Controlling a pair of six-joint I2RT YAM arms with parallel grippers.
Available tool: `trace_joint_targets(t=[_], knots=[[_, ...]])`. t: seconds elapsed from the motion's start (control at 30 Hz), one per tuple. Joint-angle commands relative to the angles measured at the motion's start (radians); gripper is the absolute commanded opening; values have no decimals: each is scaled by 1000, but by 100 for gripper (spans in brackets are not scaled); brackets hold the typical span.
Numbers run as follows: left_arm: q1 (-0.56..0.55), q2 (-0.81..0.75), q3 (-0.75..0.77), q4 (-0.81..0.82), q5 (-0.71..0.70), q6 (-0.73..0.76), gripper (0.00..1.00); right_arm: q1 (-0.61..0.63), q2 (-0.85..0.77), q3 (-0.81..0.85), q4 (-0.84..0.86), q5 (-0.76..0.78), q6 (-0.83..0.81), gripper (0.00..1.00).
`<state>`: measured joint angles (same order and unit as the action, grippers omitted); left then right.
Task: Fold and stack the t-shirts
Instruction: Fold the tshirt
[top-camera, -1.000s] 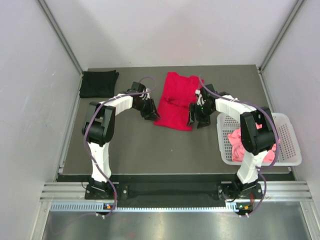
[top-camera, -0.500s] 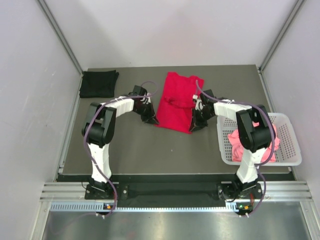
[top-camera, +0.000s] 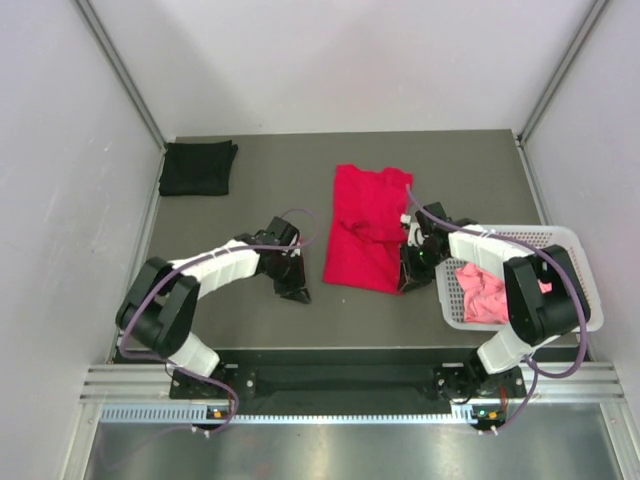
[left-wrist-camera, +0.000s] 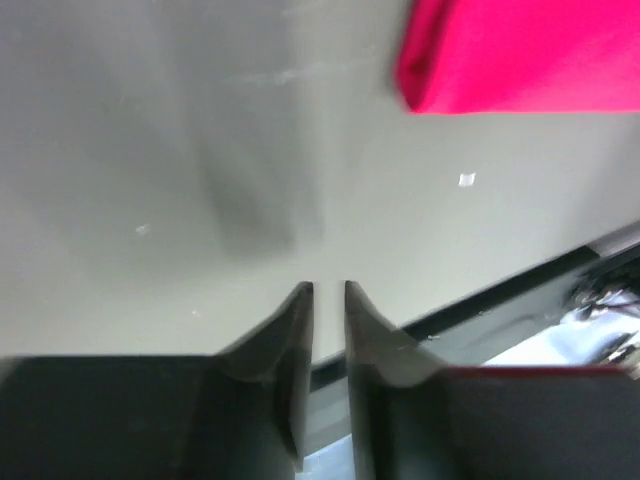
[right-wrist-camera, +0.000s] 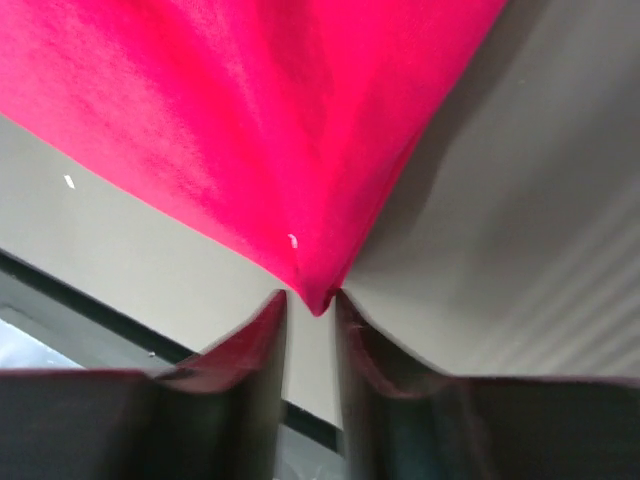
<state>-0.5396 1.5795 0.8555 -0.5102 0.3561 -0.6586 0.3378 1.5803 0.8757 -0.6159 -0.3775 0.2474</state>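
Dark grey, the table (top-camera: 230, 225) carries the red shirt (top-camera: 366, 225) at its middle. It is spread out and a little rumpled, with its long side running from 12 to 6 o'clock. At the shirt's 5 o'clock corner sits the right gripper (right-wrist-camera: 310, 297), its fingers drawn close together and pinching the very tip of that corner, from which the red cloth fans away. The left gripper (left-wrist-camera: 328, 290) is low over bare table at about 7 o'clock from the shirt, near its near-left corner but not touching it. Its fingers are drawn almost together with only a thin slit between them, and nothing is in them. The black shirt (top-camera: 198, 167) lies folded in the table's 10 o'clock corner, well apart from the rest. The pink shirt (top-camera: 483, 290) is bunched in the left part of the white basket (top-camera: 572, 270) at the table's 4 o'clock edge.
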Motion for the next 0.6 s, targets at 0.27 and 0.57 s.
trace_joint_targets(t=[0.27,0.57], knots=[[1,149,322,19,-16,109,38,-3,-49,176,-24,84,20,43],[3,355,459,-17,-6,171,35,46,131,440,-24,152,213,43]])
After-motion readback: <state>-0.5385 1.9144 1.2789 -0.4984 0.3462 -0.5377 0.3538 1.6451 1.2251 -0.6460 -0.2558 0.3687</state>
